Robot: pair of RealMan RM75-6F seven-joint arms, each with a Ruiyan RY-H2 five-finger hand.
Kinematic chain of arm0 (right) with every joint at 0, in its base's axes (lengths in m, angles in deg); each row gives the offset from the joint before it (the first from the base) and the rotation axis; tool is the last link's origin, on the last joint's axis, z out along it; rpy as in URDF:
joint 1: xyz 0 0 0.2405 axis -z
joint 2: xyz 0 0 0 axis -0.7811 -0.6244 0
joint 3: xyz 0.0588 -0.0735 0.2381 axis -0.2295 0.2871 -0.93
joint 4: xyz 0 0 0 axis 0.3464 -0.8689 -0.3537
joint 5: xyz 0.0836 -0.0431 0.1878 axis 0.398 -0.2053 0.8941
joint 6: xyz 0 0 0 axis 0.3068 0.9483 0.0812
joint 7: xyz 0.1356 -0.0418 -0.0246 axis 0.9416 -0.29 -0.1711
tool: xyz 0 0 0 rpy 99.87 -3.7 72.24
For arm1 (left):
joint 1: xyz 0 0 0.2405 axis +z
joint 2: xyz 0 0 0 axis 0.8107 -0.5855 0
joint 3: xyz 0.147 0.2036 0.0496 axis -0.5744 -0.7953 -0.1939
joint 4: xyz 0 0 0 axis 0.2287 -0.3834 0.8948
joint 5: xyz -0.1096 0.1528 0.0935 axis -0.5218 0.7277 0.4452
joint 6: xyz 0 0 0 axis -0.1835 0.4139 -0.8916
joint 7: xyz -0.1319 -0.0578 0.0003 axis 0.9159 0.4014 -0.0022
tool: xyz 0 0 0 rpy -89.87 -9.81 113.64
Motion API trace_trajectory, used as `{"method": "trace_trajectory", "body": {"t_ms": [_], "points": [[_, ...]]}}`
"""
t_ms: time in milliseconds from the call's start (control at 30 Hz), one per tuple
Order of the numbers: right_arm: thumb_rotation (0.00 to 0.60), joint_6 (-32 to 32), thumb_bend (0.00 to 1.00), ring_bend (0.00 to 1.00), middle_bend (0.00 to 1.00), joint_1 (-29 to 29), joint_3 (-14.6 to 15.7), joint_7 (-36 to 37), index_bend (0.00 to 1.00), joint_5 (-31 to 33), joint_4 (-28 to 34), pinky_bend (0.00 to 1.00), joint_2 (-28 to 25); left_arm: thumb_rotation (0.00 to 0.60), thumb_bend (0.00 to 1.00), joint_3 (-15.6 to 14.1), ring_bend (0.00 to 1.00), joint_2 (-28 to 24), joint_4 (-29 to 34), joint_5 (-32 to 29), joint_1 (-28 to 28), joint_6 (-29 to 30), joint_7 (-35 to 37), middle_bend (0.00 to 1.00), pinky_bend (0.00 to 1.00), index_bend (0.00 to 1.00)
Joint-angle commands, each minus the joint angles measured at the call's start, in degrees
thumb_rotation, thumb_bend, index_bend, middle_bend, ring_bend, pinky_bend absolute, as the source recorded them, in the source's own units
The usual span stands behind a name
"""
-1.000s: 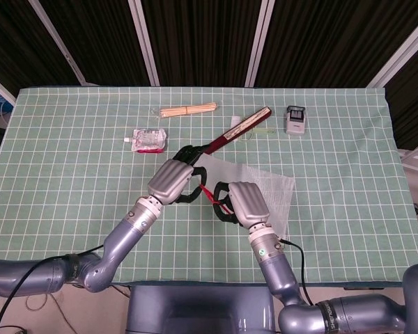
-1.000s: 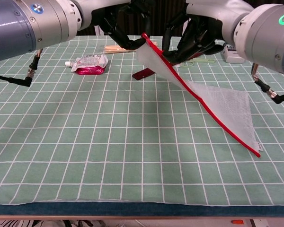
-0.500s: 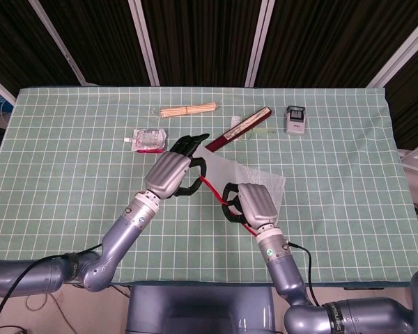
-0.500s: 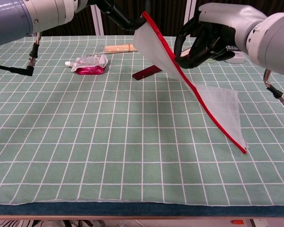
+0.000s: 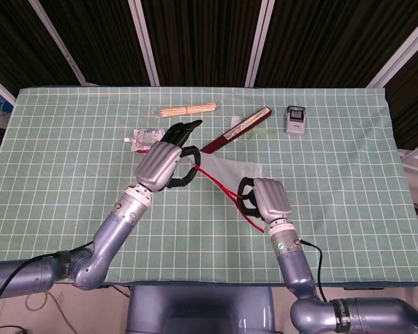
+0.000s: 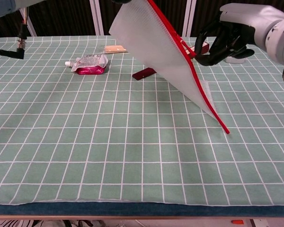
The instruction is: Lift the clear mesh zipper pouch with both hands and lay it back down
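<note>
Two hands carry the clear mesh zipper pouch above the surface. Nearest, the right hand pinches its red zipper pull partway along; beyond, the left hand grips the eleven o'clock end. Its long axis runs between them, tilted, low corner hanging close to the cloth, so further lifting looks next.

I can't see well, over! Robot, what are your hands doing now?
Left hand gripping pouch by its end, right hand by its red zipper pull. Pouch lifted, hanging tilted. Nothing blocking.
</note>
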Motion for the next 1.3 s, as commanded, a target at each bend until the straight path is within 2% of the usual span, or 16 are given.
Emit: {"method": "trace_trajectory", "body": {"t_ms": [33, 600, 1300], "points": [[0.6, 0.0, 0.64, 1.0, 1.0, 0.6, -0.3, 0.5, 0.7, 0.1, -0.6, 0.99, -1.0, 0.6, 0.44, 0.2, 0.0, -1.4, 0.4, 0.6, 0.8, 0.4, 0.8, 0.02, 0.0, 0.58], [0.6, -0.9, 0.64, 1.0, 1.0, 3.6, -2.9, 4.5, 0.7, 2.1, -4.8, 0.99, -6.6, 0.6, 0.44, -2.4, 0.0, -7.7, 1.5, 3.7, 5.8, 1.2, 5.2, 0.02, 0.0, 0.58], [0.6, -1.7, 0.64, 1.0, 1.0, 6.0, -5.4, 7.5, 0.7, 3.9, -7.4, 0.99, -11.4, 0.6, 0.44, -2.9, 0.0, -9.6, 0.8, 5.3, 7.9, 1.4, 7.7, 0.02, 0.0, 0.58]]}}
